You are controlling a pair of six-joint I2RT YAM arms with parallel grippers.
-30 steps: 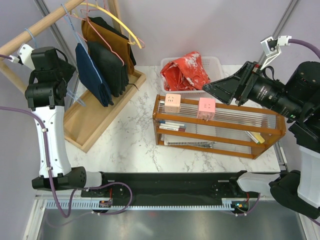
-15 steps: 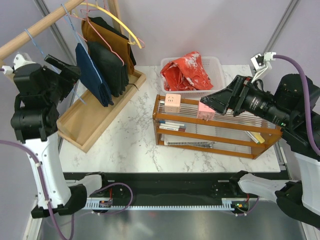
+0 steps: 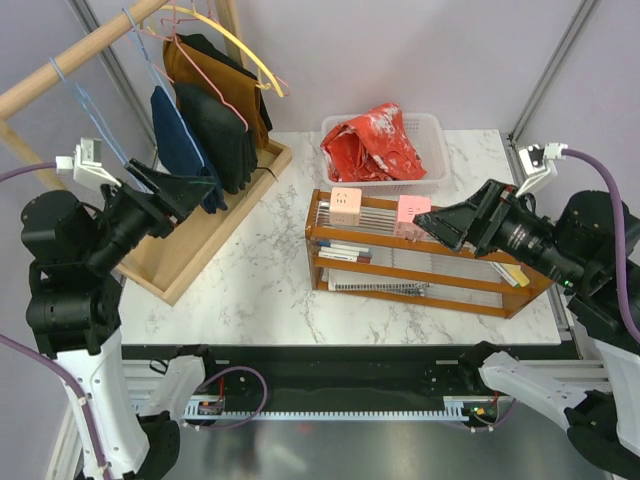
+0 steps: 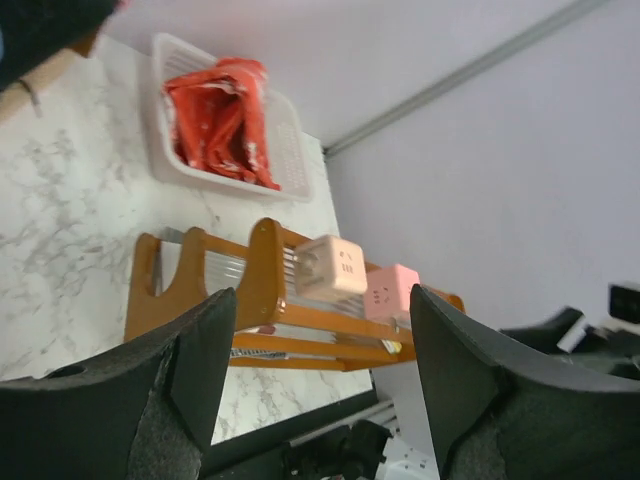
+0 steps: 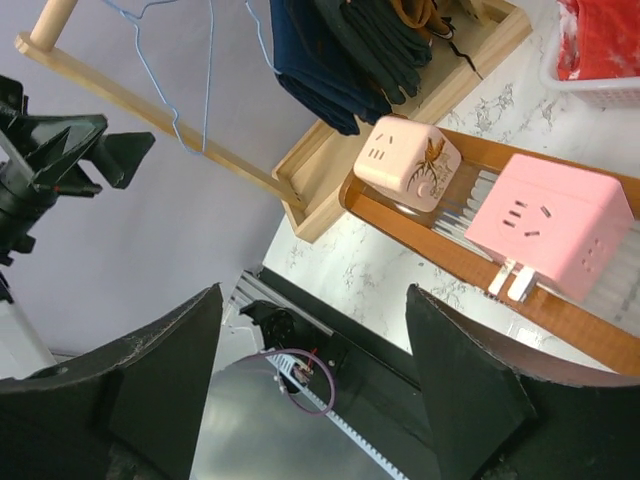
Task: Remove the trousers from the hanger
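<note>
The red, white-speckled trousers (image 3: 375, 140) lie bunched in the white basket (image 3: 432, 125) at the back of the table; the left wrist view shows the trousers (image 4: 220, 110) there too. The light-blue wire hanger (image 3: 97, 120) hangs bare on the wooden rail, and the hanger (image 5: 208, 70) also shows in the right wrist view. My left gripper (image 3: 188, 188) is open and empty, in the air right of the hanger, and the left gripper (image 4: 320, 300) points toward the rack. My right gripper (image 3: 437, 225) is open and empty over the rack's right half; between its fingers, the right gripper (image 5: 312, 295) frames only table edge.
A wooden rack (image 3: 430, 275) stands mid-table with a peach cube (image 3: 346, 205) and a pink cube (image 3: 413, 210) on top. Navy trousers (image 3: 185, 150), black (image 3: 225, 135) and brown garments hang on the rail above a wooden base (image 3: 190, 240). A yellow hanger (image 3: 240, 45) sticks out.
My left arm has risen and moved to the right, and its jaws have widened. My right arm has pulled back and down from the basket. The trousers have stayed put.
</note>
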